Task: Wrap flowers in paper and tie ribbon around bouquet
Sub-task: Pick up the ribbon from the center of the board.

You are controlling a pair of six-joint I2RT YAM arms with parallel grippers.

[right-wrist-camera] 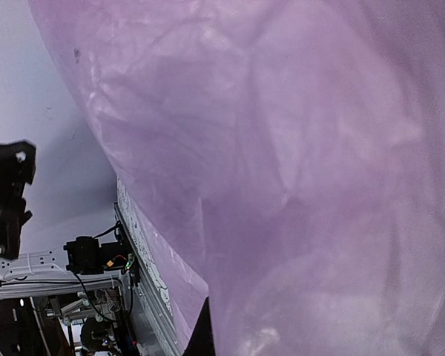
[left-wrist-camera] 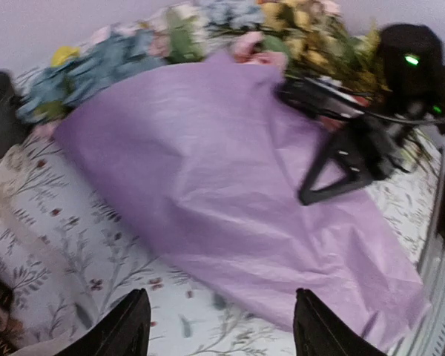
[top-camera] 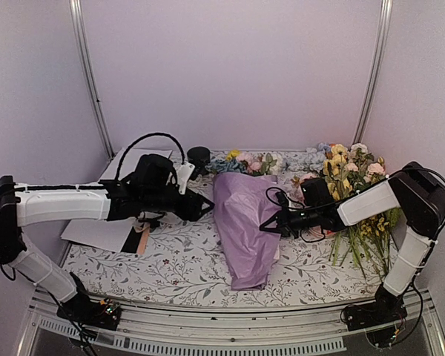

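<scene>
Right claw (top-camera: 265, 225), pressed together, touches the paper (top-camera: 237, 215) on its right; left claw (top-camera: 206, 208) hangs spread to its left. We fear a tug unfolds the untied paper, spilling flowers (top-camera: 254, 163).

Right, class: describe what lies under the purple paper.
Pink, blue and yellow flowers poke out from under the paper at its far end. Everything further beneath is covered.

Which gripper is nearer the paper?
Right. The right gripper is shut on the paper at its right edge. The left gripper is open, just short of the left edge, not touching.
</scene>
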